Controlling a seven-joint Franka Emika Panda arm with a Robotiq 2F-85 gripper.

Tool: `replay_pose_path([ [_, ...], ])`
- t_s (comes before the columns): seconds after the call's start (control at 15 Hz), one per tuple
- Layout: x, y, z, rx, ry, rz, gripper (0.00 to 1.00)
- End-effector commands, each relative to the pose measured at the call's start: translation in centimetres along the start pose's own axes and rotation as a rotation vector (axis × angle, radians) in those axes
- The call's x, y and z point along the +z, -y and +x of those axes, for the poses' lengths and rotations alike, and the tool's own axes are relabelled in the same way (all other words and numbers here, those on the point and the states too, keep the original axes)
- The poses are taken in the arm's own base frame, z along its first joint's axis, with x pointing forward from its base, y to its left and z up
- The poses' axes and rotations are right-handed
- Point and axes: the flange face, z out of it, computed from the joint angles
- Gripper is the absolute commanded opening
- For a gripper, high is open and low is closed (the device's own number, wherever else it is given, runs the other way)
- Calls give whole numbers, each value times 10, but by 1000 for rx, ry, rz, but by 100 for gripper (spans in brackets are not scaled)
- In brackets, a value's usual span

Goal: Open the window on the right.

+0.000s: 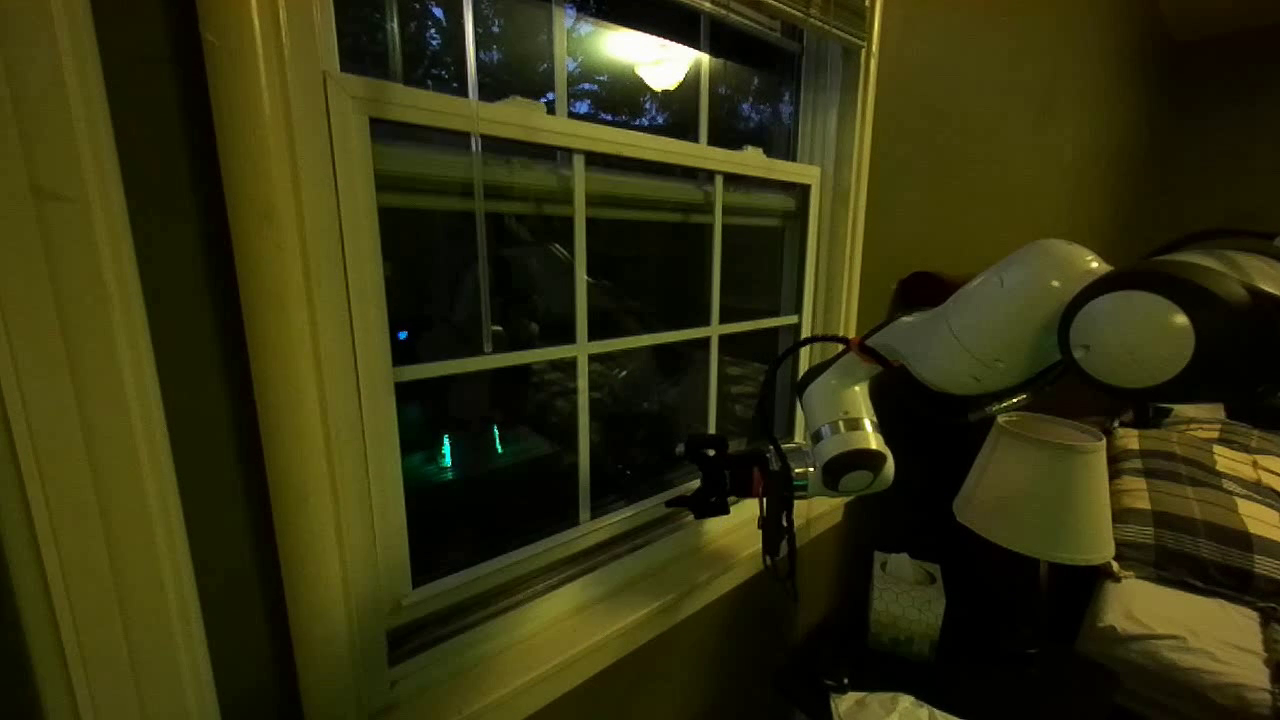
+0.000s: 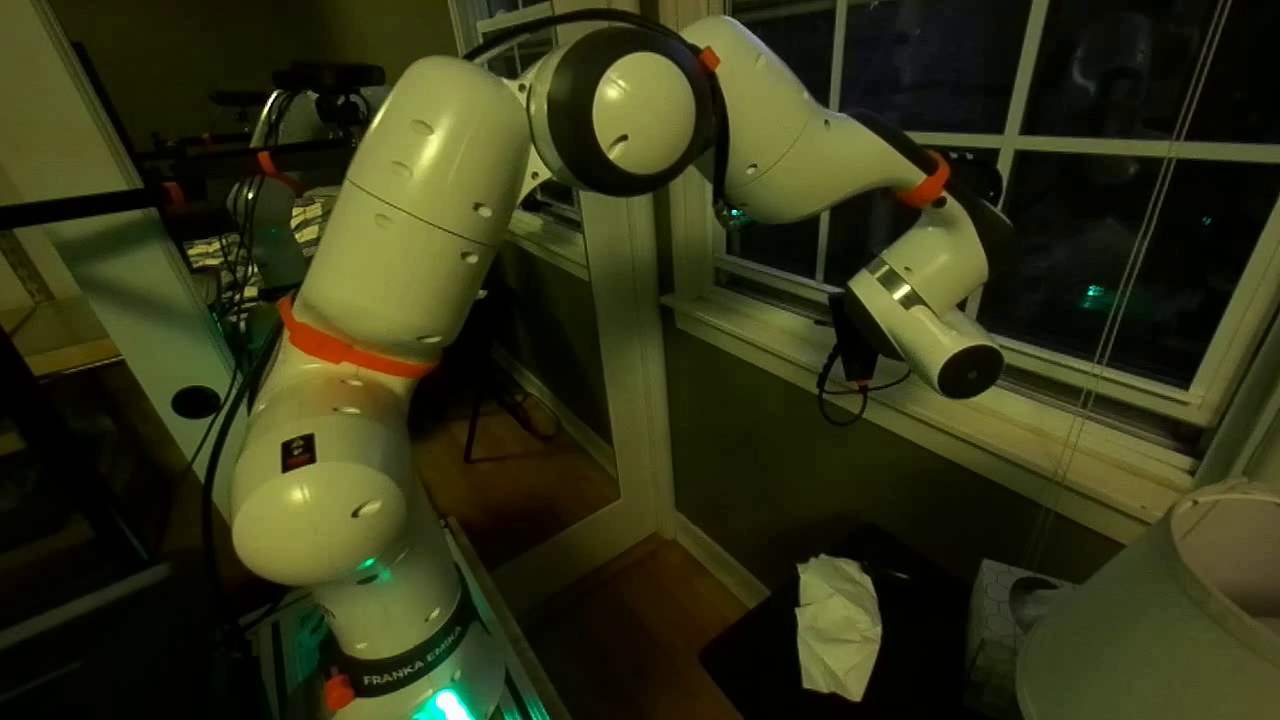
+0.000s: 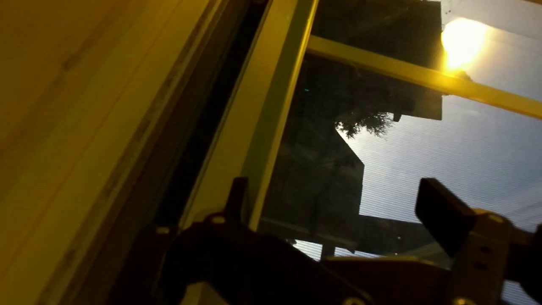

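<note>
The window (image 1: 582, 420) has a cream-white frame and dark panes in a grid of muntins; it also shows in an exterior view (image 2: 1012, 90). A dark strip runs between the sash's bottom rail (image 3: 254, 110) and the sill (image 1: 610, 620); I cannot tell how deep it is. My black gripper (image 1: 683, 476) is in front of the lower sash, near its bottom rail towards one side. In the wrist view the gripper (image 3: 334, 183) is open with nothing between its fingers. One fingertip overlaps the bottom rail and the other is over the glass; contact cannot be told.
A lamp (image 1: 1040, 490) and a tissue box (image 1: 905, 605) stand below the arm, beside the window. White crumpled paper (image 2: 838, 628) lies on a dark table. A blind wand (image 1: 482, 240) and cords (image 2: 1135, 250) hang before the glass. A mirror (image 2: 560, 350) stands beside the window.
</note>
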Motion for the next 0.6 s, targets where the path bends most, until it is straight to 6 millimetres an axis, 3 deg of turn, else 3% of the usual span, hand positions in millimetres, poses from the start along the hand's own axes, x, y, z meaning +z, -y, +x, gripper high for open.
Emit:
replay_pose_path([
  [0.0, -26, 75, 6, -65, -26, 101, 100],
  [0.53, -52, 146, 6, -92, -27, 88, 100],
])
